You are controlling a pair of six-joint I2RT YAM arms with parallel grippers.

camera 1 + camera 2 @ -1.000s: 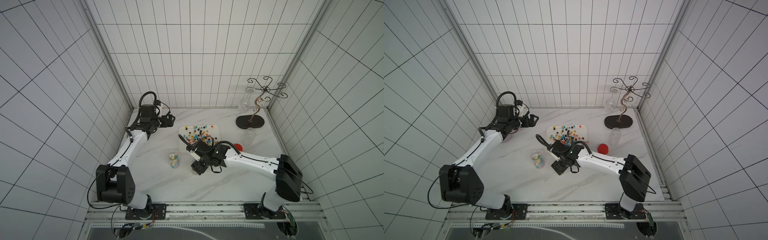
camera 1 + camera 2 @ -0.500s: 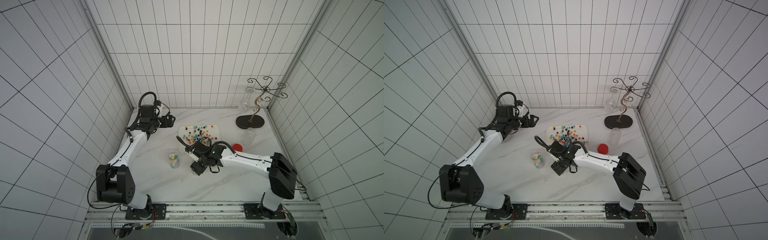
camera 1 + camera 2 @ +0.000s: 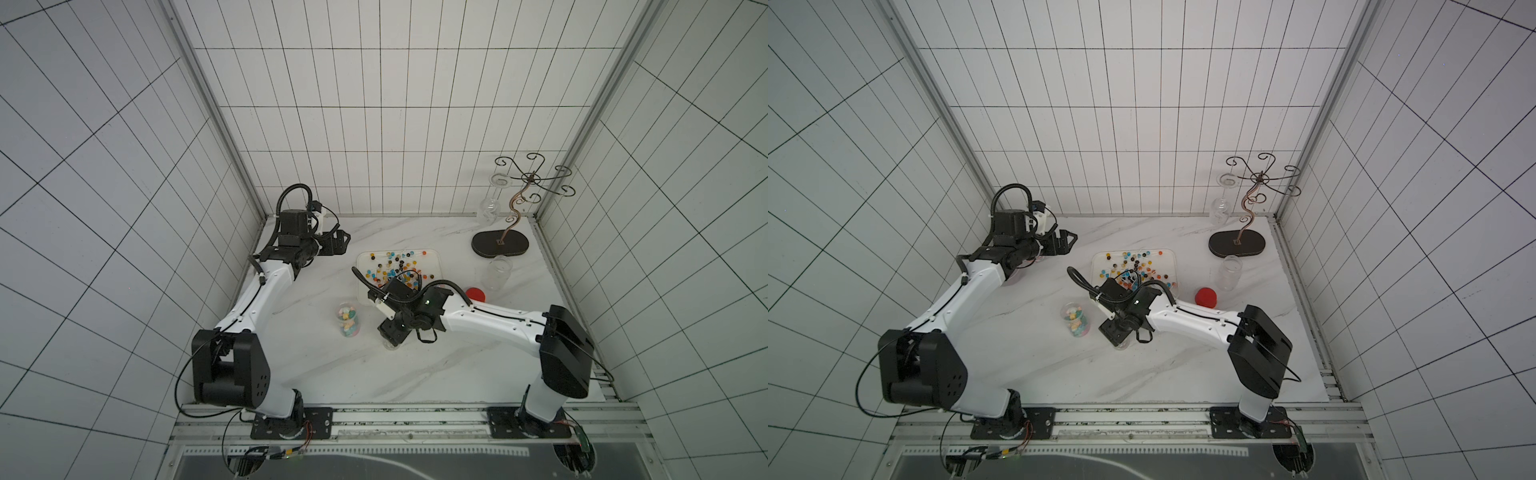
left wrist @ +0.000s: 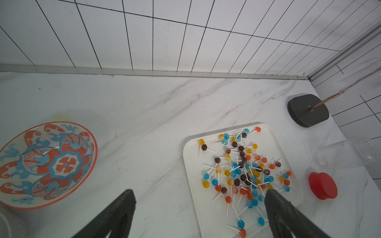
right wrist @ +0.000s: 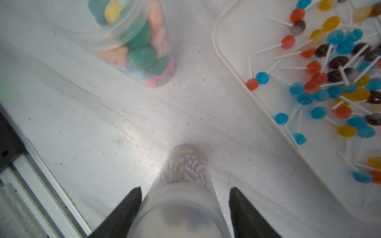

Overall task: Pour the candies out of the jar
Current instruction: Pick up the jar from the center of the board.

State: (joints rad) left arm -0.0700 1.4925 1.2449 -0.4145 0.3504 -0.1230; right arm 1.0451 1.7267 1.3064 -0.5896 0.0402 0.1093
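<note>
Centre-near of table: right gripper is low, jaws apart and straddling the upright clear jar of swirl candies. Not clamped: gap on one side, other finger just beside the wall. Second jar with pastel lumps stands just left. Lollipops lie scattered on white tray farther back. Far left: left gripper has jaws spread wide, empty, near patterned bowl. Red lid lies right of tray.

The counter carries a white tray in its middle, with a pastel-candy jar and a swirl-candy jar nearer the front edge. An empty jar, a red lid and a stand are toward the right edge, a bowl near the back left corner.
</note>
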